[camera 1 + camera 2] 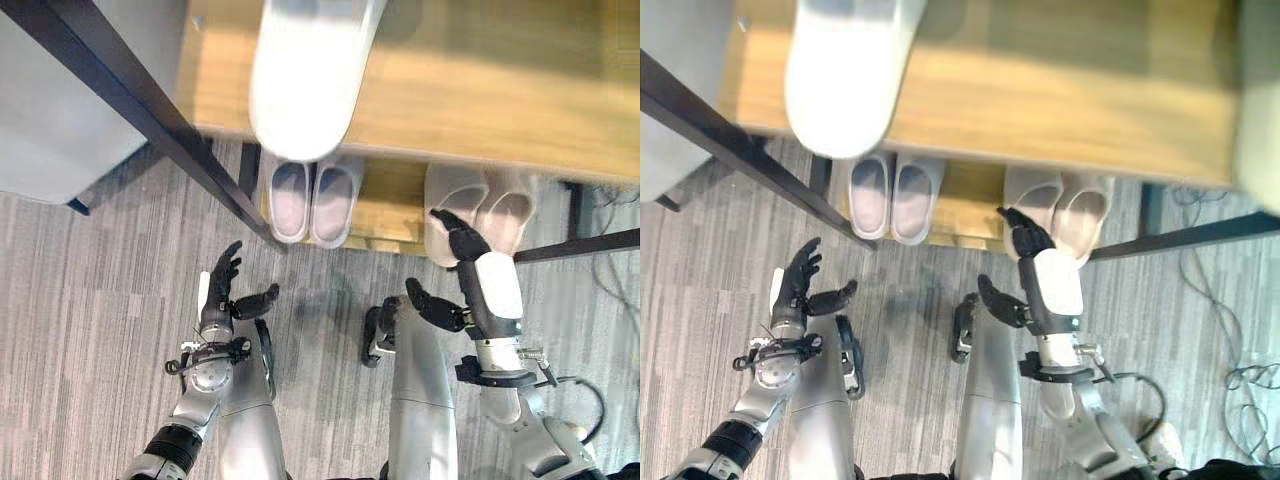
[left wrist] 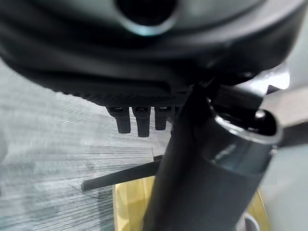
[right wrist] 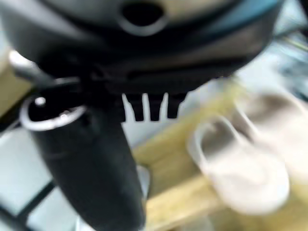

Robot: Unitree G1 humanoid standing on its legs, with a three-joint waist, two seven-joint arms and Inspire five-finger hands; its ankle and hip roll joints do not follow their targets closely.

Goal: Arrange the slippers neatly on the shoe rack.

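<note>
Slippers: grey pair (image 1: 312,200) and beige pair (image 1: 480,215) side by side on lower rack shelf (image 1: 390,205), heels toward robot.

Left eye: right hand (image 1: 462,245) nearer, fingers relaxed, tips at beige pair's heel edge, holding nothing.

Right eye: left hand (image 1: 800,285) spread, empty, over carpet, apart from grey pair.

Right wrist: beige pair ahead of straight fingers.

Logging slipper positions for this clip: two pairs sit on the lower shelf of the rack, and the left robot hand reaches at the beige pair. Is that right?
Not quite. It is the right robot hand that reaches at the beige pair; the left robot hand hangs open above the carpet. The left eye view shows this. Two pairs, the beige and the lavender pair, do sit on the lower shelf.
</note>
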